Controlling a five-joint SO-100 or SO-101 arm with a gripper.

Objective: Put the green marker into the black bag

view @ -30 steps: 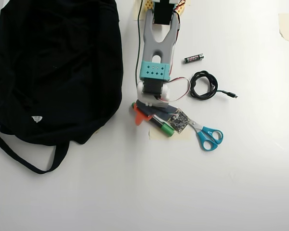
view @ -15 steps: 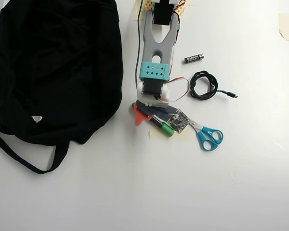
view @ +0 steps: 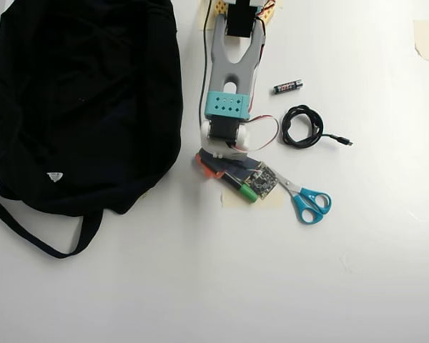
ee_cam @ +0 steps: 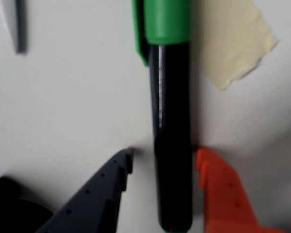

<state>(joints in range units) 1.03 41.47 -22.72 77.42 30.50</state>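
Orange finger swung in since a second ago: gripper (ee_cam: 162, 160) fingers now narrow around green marker (ee_cam: 170, 121) barrel, orange touching, grey just off. Marker still flat on bench (view: 200, 286), right of black bag (view: 79, 100). Grasp nearly made; lift not begun.

A plain white table (view: 200, 286) was seen, evenly lit, with soft shadows cast around the gripper (ee_cam: 162, 160).

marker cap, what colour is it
Bright green, on a black barrel; the green marker shows best in the wrist view.
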